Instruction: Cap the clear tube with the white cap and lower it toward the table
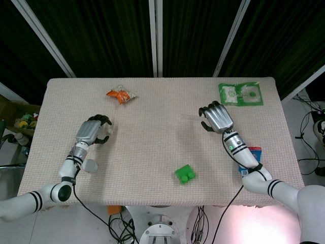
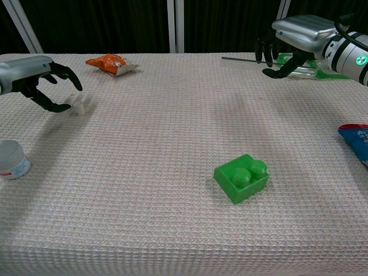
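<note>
A small white cap [image 2: 80, 108] stands on the cloth just right of my left hand's fingertips, apart from them; in the head view the cap [image 1: 110, 128] is faint beside the fingers. My left hand [image 1: 93, 131] [image 2: 35, 76] hovers at the table's left with fingers curved and spread, holding nothing. The short clear tube [image 1: 90, 165] [image 2: 11, 160] stands upright by the left edge, nearer me than that hand and beside its forearm. My right hand [image 1: 217, 117] [image 2: 294, 40] hangs over the far right with fingers curved downward and empty.
An orange snack packet [image 1: 121, 95] [image 2: 109, 62] lies at the back left. A green brick [image 1: 185, 174] [image 2: 242, 177] sits at the front centre. A green pouch [image 1: 240, 94] [image 2: 305, 64] lies beyond the right hand. A blue packet [image 1: 252, 152] [image 2: 355, 138] rests at the right edge.
</note>
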`<state>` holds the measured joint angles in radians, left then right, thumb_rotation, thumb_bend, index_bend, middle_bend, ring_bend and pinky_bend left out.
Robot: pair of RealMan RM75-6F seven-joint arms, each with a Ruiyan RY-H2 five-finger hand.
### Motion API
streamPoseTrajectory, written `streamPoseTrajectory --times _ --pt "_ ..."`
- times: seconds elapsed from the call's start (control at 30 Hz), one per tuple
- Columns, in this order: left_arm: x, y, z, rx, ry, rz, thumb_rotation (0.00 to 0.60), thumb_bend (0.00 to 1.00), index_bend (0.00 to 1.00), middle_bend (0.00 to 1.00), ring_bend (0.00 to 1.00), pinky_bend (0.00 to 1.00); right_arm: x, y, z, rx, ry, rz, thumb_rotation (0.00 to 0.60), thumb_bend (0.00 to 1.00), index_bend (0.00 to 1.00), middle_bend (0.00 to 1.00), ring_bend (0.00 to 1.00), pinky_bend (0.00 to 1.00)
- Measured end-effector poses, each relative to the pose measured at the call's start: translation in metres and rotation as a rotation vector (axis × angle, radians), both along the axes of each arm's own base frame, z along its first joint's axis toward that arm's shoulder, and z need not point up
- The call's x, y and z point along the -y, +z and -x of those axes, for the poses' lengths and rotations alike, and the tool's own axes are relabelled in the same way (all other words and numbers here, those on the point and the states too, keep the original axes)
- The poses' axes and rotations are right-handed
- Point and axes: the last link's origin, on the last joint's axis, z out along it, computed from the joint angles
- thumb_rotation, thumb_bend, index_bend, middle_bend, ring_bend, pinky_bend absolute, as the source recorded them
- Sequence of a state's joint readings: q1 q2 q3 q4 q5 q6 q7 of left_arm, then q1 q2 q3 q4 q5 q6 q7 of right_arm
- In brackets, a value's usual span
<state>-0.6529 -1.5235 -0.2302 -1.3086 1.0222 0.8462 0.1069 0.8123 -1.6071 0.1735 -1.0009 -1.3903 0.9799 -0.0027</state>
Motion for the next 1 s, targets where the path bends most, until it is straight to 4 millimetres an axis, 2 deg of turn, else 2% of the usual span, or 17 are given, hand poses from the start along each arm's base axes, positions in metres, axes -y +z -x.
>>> streamPoseTrajectory --times 0.27,0.7,1.0 --pt "-0.003 -0.014 0.001 -0.022 0.015 0.000 0.600 0.35 0.35 0.18 0.10 0.15 0.003 0.003 0.001 -0.003 -0.003 0.004 0.600 0.61 0.63 0.63 0.43 0.34" --pt "-0.008 -0.025 -0.005 -0.037 0.022 -0.017 0.600 0.35 0.41 0.18 0.10 0.15 0.001 0.003 0.002 -0.002 -0.004 0.004 0.600 0.61 0.63 0.63 0.43 0.34" --pt "-0.010 -0.028 -0.006 -0.035 0.031 -0.017 0.600 0.40 0.44 0.20 0.10 0.15 0.000 0.000 0.003 -0.001 -0.009 -0.002 0.600 0.61 0.63 0.63 0.43 0.34"
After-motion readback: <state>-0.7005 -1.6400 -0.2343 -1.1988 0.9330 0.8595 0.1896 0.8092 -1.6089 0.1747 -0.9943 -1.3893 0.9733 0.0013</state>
